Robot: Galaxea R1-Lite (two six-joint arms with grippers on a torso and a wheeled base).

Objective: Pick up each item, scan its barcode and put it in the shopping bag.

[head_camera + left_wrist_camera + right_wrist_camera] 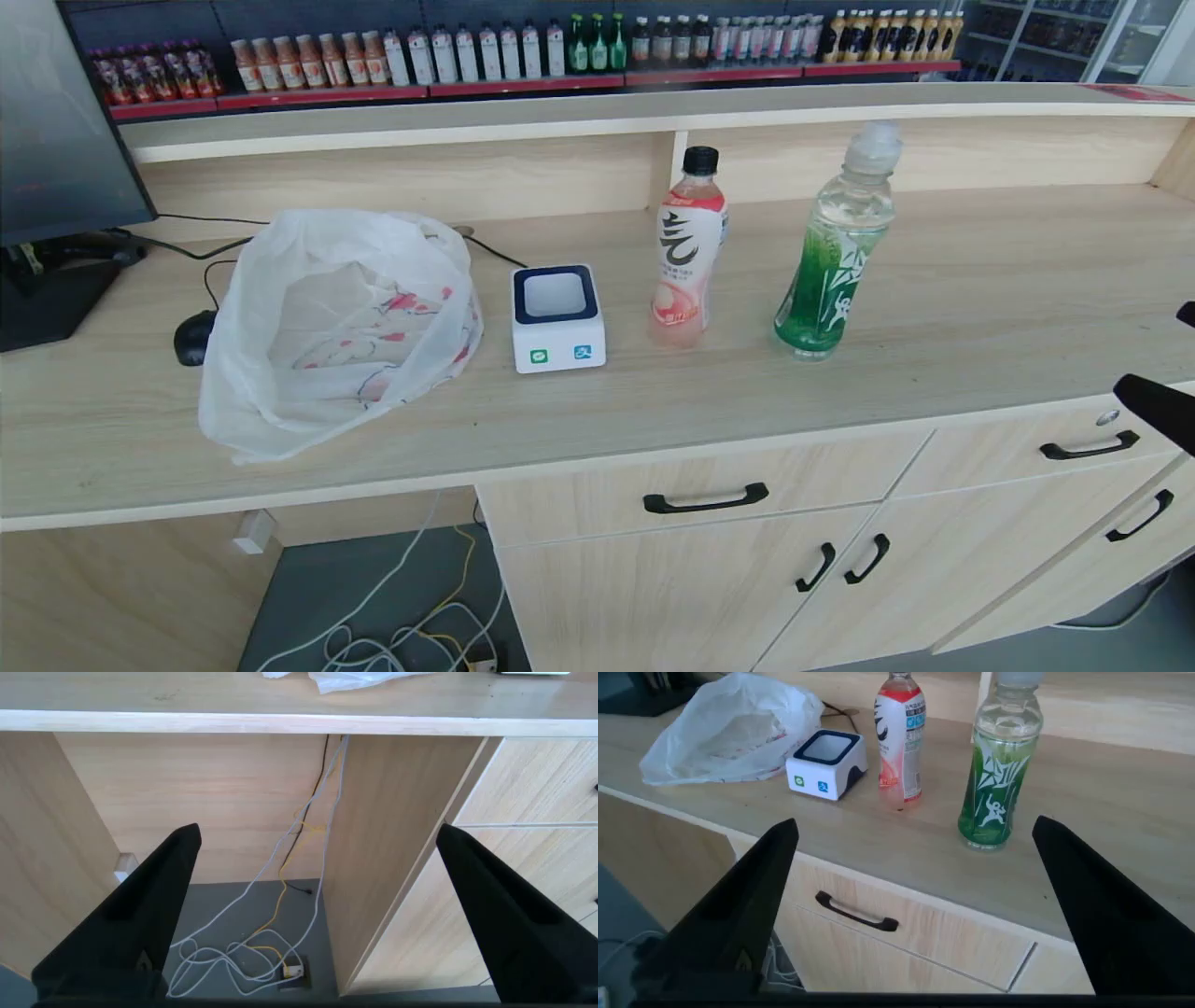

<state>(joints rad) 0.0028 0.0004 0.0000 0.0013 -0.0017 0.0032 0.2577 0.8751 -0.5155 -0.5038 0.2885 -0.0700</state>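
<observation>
A: Where do the items stand?
B: Pink bottle (689, 252) and green bottle (834, 257) are upright and apart, set back from the front edge of the surface (990, 280). The scanner (557, 319) sits between the pink bottle and the shopping bag (327, 327), which slumps nearer that edge.
A: And the jaws?
B: Both are wide and hold nothing. The right jaws are before the front edge, facing the bottles; the left jaws are below it.

Pink bottle (688, 252), green bottle (829, 257), both upright
</observation>
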